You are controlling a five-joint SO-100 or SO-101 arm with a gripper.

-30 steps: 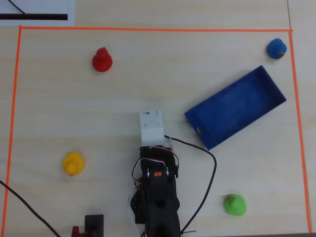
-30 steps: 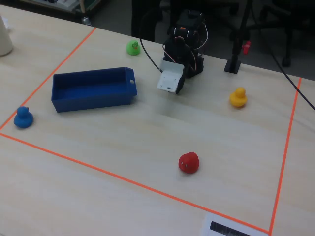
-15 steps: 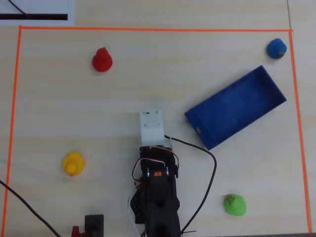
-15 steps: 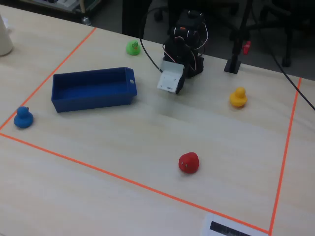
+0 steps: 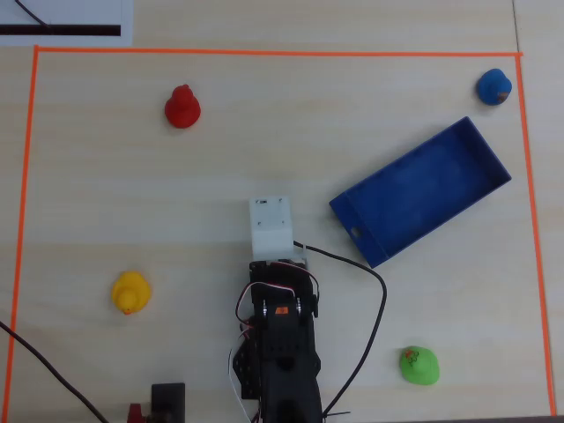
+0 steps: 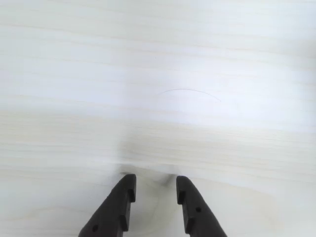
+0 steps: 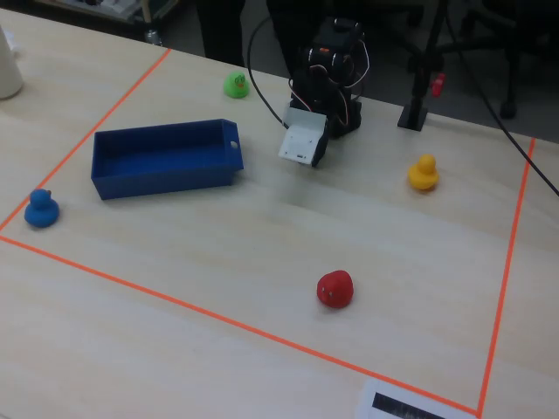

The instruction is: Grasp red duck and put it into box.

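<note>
Nothing on the table has shifted since the earlier frames; arm, ducks and box all sit where they were. Folded back at its base, the arm points the gripper [image 6: 154, 190] down at bare tabletop, and the wrist view shows its two dark fingers a little apart with nothing between them.

Well ahead of the gripper and off to its left in the overhead view sits the red duck [image 5: 181, 106], standing free near the far orange tape line [image 5: 264, 53]. Just to the gripper's right in that view lies the dark-blue box [image 5: 421, 192], set at a slant and empty. A yellow duck [image 5: 130, 292], green duck [image 5: 419, 364] and blue duck [image 5: 493, 86] stand apart from both.

By my reading the task has not begun: reach, grasp, carry and drop all remain
</note>
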